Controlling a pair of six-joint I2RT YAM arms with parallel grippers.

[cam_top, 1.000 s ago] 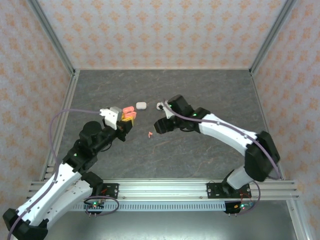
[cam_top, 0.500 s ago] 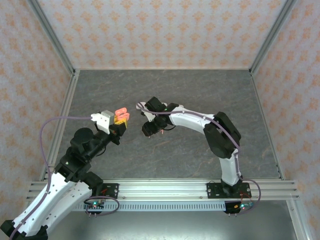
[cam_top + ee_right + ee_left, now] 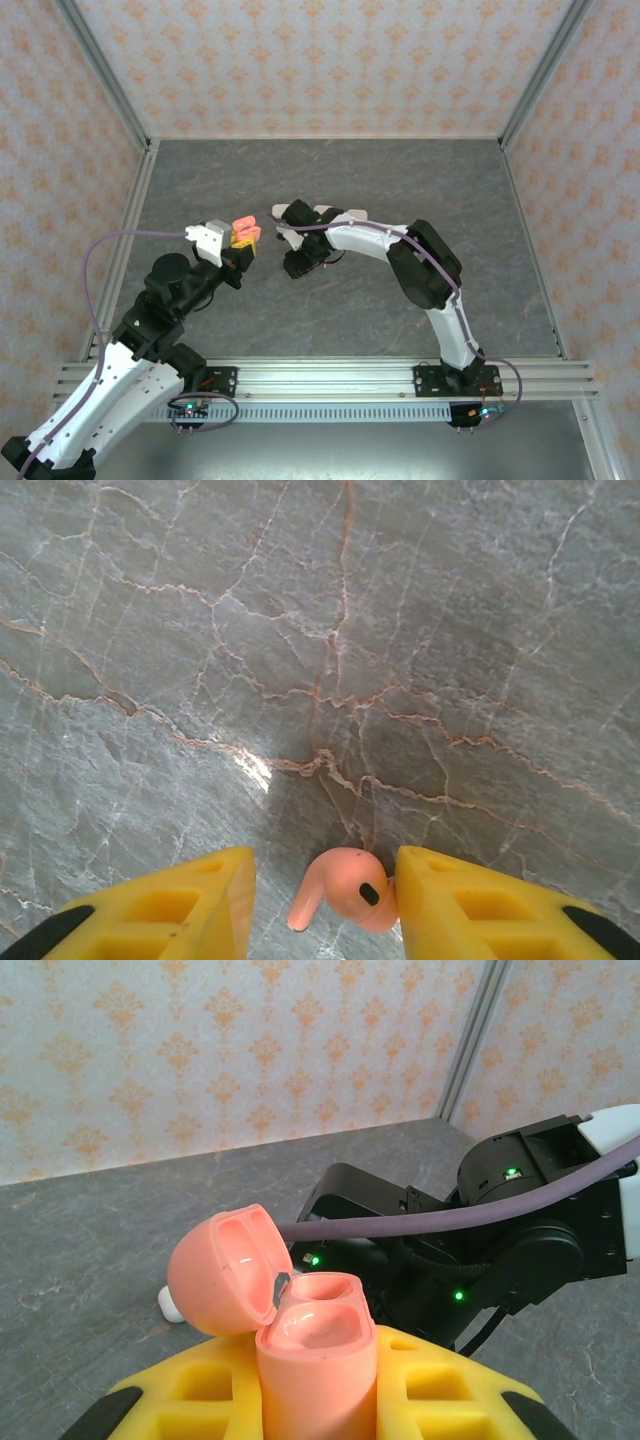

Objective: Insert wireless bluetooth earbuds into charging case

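- Earbud, salmon-pink, lies between the right gripper's yellow fingers, stem pointing down-left in the right wrist view.
- It touches the finger on the picture's right side, with a clear gap to the other finger. Jaws are apart, nothing clamped.
- Grey veined table is below the bud, with a dark shadow just under it. Can't tell whether the bud rests on the surface.
- Left gripper is clamped on the charging case, also salmon-pink and upright between its yellow fingers.
- Case lid is open and hinged back to the picture's left. Both wells face up.
- Top view: the two grippers are near each other, left of table centre, and not touching.
- A small white object sits on the table behind the lid, partly hidden.
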